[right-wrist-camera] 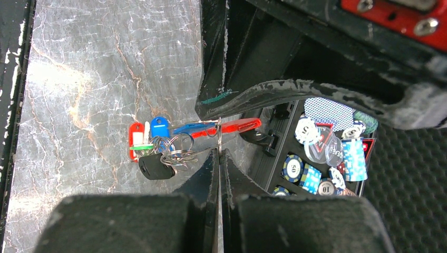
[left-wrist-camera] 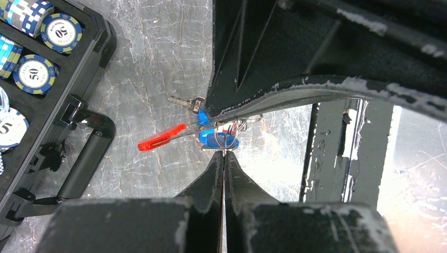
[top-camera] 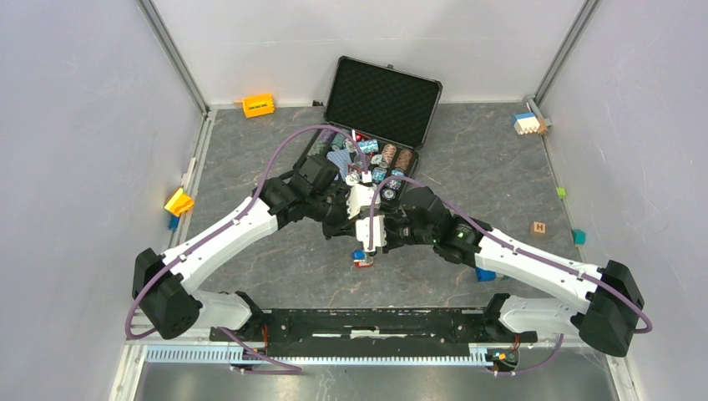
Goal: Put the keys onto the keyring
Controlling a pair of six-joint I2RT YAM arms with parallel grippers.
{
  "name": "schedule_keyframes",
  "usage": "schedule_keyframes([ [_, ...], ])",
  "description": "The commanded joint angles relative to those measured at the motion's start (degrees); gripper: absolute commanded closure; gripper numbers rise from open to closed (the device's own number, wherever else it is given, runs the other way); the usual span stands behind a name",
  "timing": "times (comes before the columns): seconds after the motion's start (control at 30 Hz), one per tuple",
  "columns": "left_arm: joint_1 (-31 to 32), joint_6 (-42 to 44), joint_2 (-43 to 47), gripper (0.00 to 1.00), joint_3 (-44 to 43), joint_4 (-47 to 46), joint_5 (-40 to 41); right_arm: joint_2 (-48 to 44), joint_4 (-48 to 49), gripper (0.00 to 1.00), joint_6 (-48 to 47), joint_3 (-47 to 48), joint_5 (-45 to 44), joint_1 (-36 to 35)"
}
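Two robot arms meet over the middle of a grey marble-patterned desk (top-camera: 250, 159), just in front of an open black case (top-camera: 384, 88) that holds stacks of poker chips (left-wrist-camera: 32, 74). Between the arms hangs the keyring (right-wrist-camera: 240, 126), a thin wire ring with a long bright red tag that sticks out sideways towards the case. The left jaws are clenched tight on the wire ring, right beside a blue plastic key cap. The right jaws are also pressed fully together, with their tips at the same ring from the opposite side (whether they actually pinch the wire is hard to tell). The two sets of jaws face each other tip to tip, nearly touching. The keys (right-wrist-camera: 158, 127) are bunched just beside the jaws and above the desk, on the side away from the case. Caps in blue, red and green show there, tangled with several small wire rings and a black fob (right-wrist-camera: 154, 166). One bare metal key blade (left-wrist-camera: 182, 101) pokes out of the cluster.
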State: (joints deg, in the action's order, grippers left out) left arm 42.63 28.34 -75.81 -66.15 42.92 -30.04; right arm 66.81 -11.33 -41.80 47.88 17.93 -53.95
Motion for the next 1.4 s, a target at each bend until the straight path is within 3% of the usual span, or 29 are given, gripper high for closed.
schedule_keyframes([
  [0.0, 0.17, -0.52, 0.54, 0.98, -1.47, -2.53, -0.49, -1.26, 2.19, 1.0, 0.49, 2.27, 1.95, -0.3],
  [0.9, -1.58, -0.92, 3.87, 0.98, 3.59, -5.47, -6.28, -2.56, 4.86, 1.0, 2.11, 0.57, 4.8, 0.61],
  [1.37, -3.76, 0.63, 4.5, 0.98, 5.67, -7.82, -13.68, -2.73, 6.65, 1.0, 3.11, -0.96, 8.06, 1.31],
])
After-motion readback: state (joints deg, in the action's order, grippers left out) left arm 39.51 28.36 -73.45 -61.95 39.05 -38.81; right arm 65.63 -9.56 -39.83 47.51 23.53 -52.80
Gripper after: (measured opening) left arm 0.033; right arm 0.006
